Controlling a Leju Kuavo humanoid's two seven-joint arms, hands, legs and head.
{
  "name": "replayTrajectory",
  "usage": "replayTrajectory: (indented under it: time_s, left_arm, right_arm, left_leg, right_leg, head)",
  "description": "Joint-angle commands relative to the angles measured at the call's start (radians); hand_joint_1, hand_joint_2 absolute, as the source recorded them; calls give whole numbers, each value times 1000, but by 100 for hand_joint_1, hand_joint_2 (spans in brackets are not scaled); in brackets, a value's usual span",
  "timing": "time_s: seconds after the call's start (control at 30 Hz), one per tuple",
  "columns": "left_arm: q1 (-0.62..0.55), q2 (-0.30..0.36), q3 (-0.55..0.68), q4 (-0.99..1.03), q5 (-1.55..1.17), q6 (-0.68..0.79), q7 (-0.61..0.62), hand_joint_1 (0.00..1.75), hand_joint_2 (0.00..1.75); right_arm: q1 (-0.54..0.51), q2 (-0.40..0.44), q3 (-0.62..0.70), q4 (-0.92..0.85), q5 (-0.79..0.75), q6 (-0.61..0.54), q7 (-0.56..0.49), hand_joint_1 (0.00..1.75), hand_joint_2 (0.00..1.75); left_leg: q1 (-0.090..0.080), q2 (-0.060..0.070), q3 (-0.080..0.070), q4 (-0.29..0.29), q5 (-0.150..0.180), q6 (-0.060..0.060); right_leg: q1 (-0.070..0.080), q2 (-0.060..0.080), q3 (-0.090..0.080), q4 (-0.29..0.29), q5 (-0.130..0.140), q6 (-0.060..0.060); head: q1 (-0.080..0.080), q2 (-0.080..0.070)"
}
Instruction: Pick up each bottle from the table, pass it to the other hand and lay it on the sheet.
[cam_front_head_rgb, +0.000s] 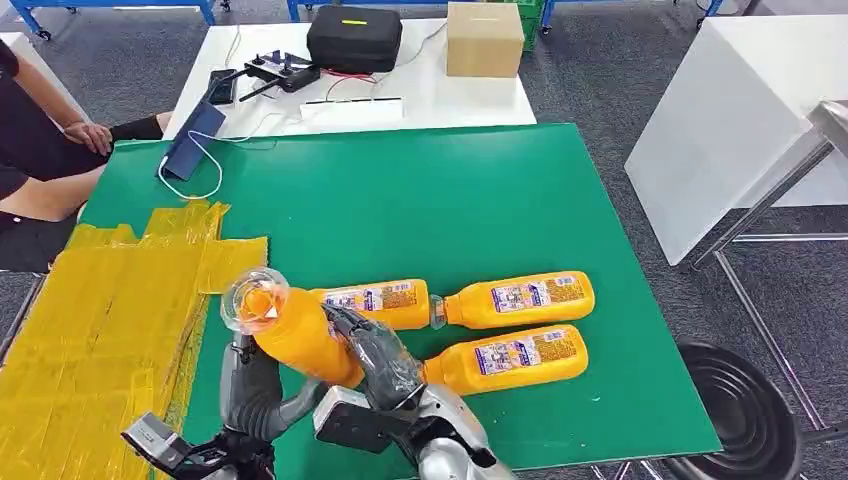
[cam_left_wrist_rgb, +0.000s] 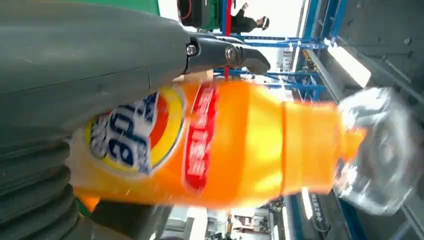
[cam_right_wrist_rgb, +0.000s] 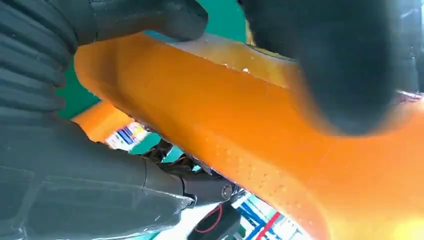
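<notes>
Bottle (cam_front_head_rgb: 295, 335) raised above worktop's (cam_front_head_rgb: 420, 210) near edge, gripped by both my hands: left hand (cam_front_head_rgb: 250, 385) beneath, right hand (cam_front_head_rgb: 375, 360) wrapped around its body.

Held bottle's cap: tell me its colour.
Clear, see-through cap on the orange bottle; the left wrist view shows it best.

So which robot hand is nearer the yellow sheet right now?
Left. The left robot hand sits beside the yellow sheet, under the raised orange bottle; the right robot hand grips that bottle farther from the sheet.
</notes>
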Motion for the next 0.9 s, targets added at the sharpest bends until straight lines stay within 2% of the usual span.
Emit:
replayTrajectory:
  time_s: [0.03,0.13,0.5,0.8,0.83,0.87,0.9]
  left_arm:
    - [-46,49,-29,89,-13,4,-35,0,175]
    - [-46,51,-29,90,-16,4,-35,0,175]
    - [-46,51,-29,90,-16,4,-35,0,175]
    - [-54,34,9,108,7,-9,-35,0,175]
    - [-54,30,18,105,24,-18,-35,166,175]
    - [-51,29,22,95,32,-22,-35,175,175]
    - [-49,28,28,91,46,-27,-35,175,175]
  right_arm:
    - [-115,-6,72,118,0,25,15,175,175]
    - [-121,-2,106,134,16,35,24,175,175]
    - [-121,-2,106,134,16,35,24,175,175]
    - [-182,28,257,254,87,100,40,175,175]
    - [-187,33,267,269,88,101,41,175,175]
    - [-190,36,270,278,88,99,42,175,175]
    - [-191,37,271,283,87,97,42,175,175]
  left_leg:
    - [2,0,4,-1,-1,-2]
    - [1,1,2,-1,-1,-1]
    - [1,0,1,0,-1,-2]
    - [1,2,3,-1,-1,-2]
    - [1,1,2,-1,-1,-1]
    - [0,1,1,-1,0,-1]
    - [1,1,2,-1,-1,-1]
  right_leg:
    - [1,1,4,-1,-1,-1]
    - [0,2,2,-1,0,-1]
    - [1,1,2,-1,0,-1]
    - [1,2,2,-1,0,-1]
    - [1,2,2,-1,0,-1]
    - [0,1,1,0,0,0]
    - [1,1,2,-1,0,-1]
  head:
    - [0,0]
    - [0,0]
    - [0,0]
    - [0,0]
    - [0,0]
    - [0,0]
    - [0,0]
